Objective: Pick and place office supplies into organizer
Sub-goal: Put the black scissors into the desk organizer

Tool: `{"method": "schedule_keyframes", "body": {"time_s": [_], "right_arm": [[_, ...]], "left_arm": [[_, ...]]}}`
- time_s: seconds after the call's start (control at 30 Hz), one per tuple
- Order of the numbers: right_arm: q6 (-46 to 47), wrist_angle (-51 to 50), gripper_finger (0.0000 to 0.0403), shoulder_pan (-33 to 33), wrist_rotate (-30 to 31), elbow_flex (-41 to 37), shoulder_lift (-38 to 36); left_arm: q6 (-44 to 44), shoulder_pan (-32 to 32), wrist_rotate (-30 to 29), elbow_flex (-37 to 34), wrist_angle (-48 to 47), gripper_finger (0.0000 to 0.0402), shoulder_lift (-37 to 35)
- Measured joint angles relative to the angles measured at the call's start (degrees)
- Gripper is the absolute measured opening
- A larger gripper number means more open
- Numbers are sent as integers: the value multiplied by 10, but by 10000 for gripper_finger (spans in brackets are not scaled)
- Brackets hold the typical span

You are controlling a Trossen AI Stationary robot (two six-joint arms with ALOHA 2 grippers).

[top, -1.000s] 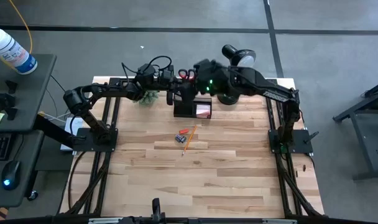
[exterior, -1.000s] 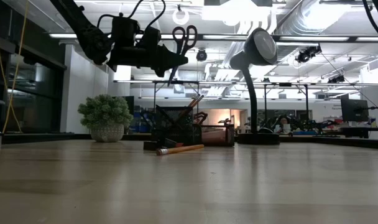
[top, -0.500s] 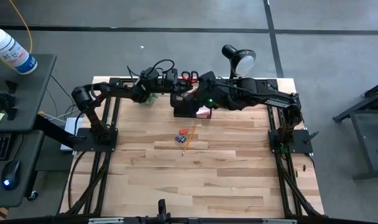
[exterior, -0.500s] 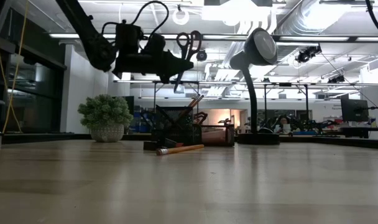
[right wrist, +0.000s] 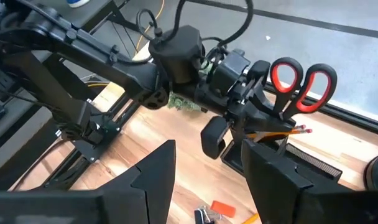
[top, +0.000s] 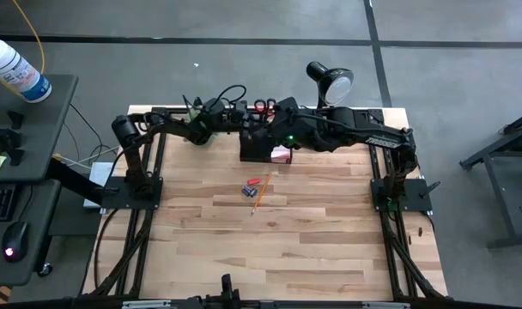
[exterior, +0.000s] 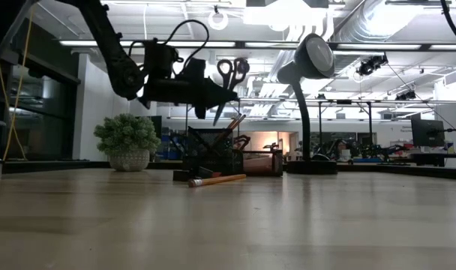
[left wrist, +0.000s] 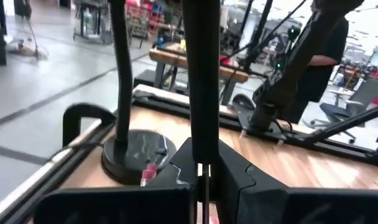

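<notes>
The scissors hang blades-down just above the organizer — pinched in the closed jaws of the left gripper. The right gripper waits nearby, jaws part open. Risk — blades catching the pencils already inside, tipping the organizer.

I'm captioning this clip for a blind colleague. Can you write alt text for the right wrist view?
The left gripper, shut on red-handled scissors, holds them handles up over the black organizer, where orange pencils already stand. The right gripper hangs open nearby, with small orange and dark bits on the wooden table below.
</notes>
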Motion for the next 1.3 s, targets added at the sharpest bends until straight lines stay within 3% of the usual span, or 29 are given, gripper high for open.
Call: {"method": "schedule_keyframes", "body": {"time_s": [0.57,0.8,1.1,1.3], "right_arm": [[-3,3,177,4,10,0,0],[-3,3,177,4,13,0,0],[-7,3,177,4,18,0,0],[-7,3,177,4,19,0,0]], "left_arm": [[30,-11,-94,0,-40,20,27],[45,-24,-99,0,-77,8,27],[46,-25,-99,0,-68,62,27],[45,-25,-99,0,-49,64,27]]}}
